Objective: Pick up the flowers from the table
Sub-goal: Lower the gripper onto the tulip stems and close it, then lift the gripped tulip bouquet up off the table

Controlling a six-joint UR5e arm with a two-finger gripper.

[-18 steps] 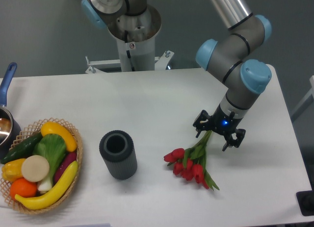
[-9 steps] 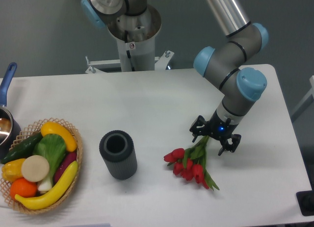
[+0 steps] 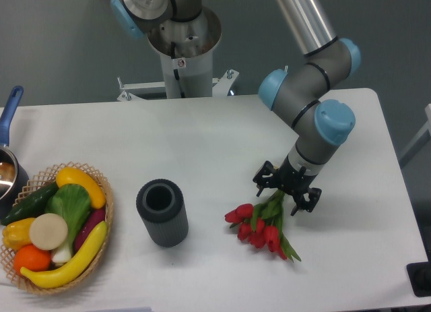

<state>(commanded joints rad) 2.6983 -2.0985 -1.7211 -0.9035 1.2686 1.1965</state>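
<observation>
The flowers point(image 3: 261, 226), red tulips with green leaves, lie on the white table point(image 3: 202, 137) right of centre, heads pointing left and down, stems running up to the right. My gripper point(image 3: 281, 191) hangs low directly over the stem end, its two dark fingers point(image 3: 262, 180) spread either side of the stems. The jaws are open and the stems pass between them. The stem tips are hidden under the gripper.
A dark ribbed cylinder vase point(image 3: 162, 212) stands left of the flowers. A wicker basket point(image 3: 101, 188) with fruit and vegetables sits at the far left, with a pot with a blue handle point(image 3: 9, 110) behind it. The robot base point(image 3: 182, 49) rises at the back.
The gripper has moved left and slightly down along the stems, closer to the tulip heads. The flowers have not moved.
</observation>
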